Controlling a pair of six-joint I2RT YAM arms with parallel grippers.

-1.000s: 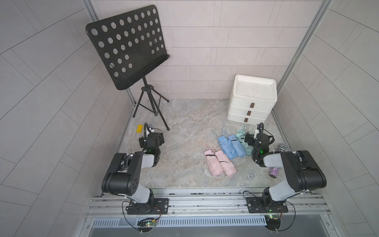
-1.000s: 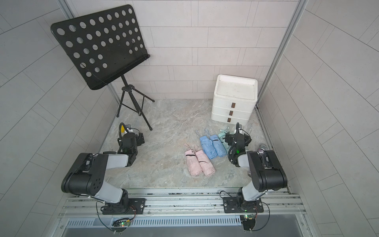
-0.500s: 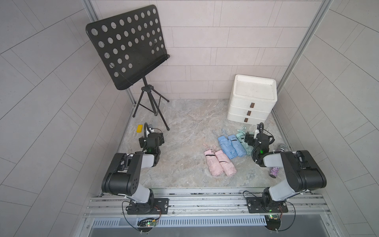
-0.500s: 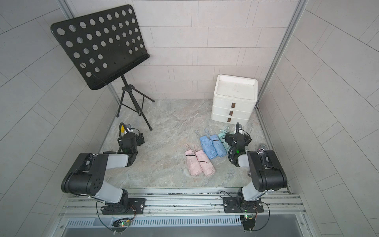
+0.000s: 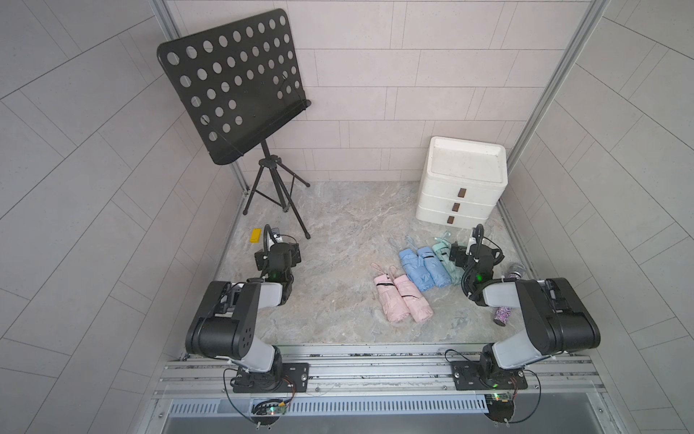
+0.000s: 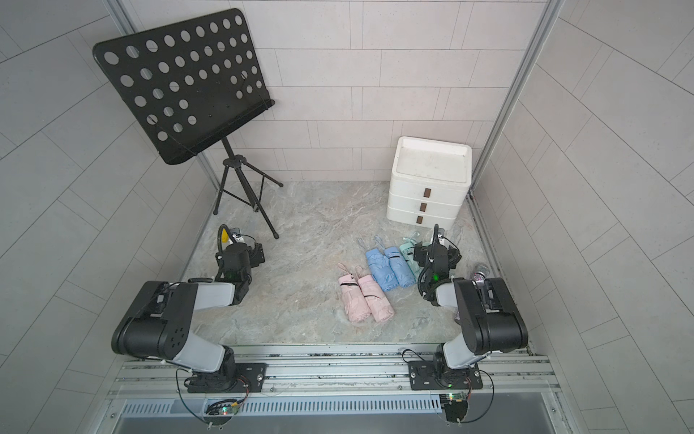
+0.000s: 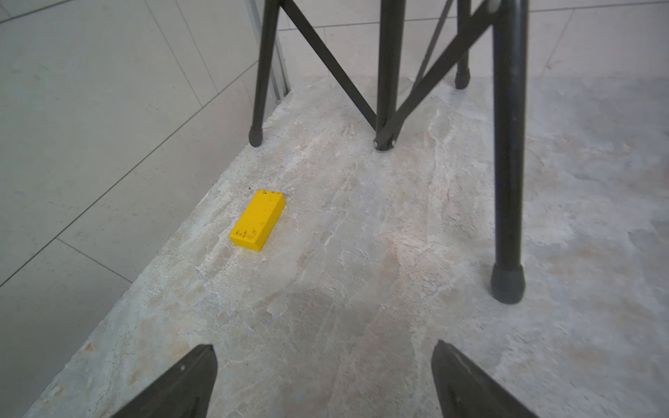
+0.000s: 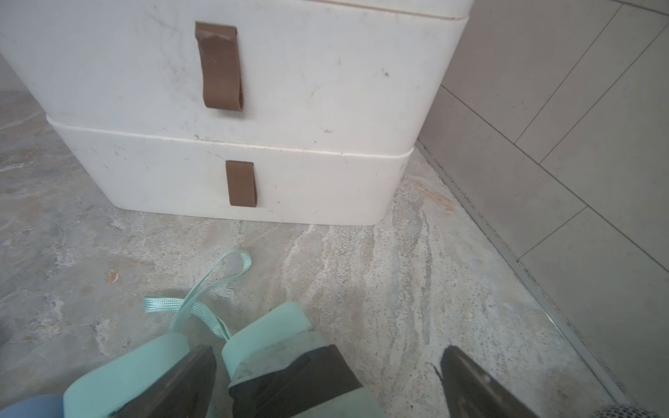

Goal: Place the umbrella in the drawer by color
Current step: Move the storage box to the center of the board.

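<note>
Folded umbrellas lie in pairs on the stone floor in both top views: two pink umbrellas (image 5: 402,302), two blue umbrellas (image 5: 422,268) and two mint umbrellas (image 5: 447,259). Behind them stands the white drawer unit (image 5: 463,180) with three shut drawers and brown pull tabs (image 8: 240,182). My right gripper (image 8: 327,349) is open low over the mint pair. One mint umbrella (image 8: 271,336) with a dark strap lies between its fingers, and the other mint umbrella (image 8: 137,369) lies outside them. My left gripper (image 7: 324,349) is open over bare floor at the left, holding nothing.
A black music stand (image 5: 233,86) rises at the back left, and its tripod legs (image 7: 506,181) stand just ahead of my left gripper. A yellow block (image 7: 257,220) lies by the left wall. A glittery object sits under the right arm by the wall.
</note>
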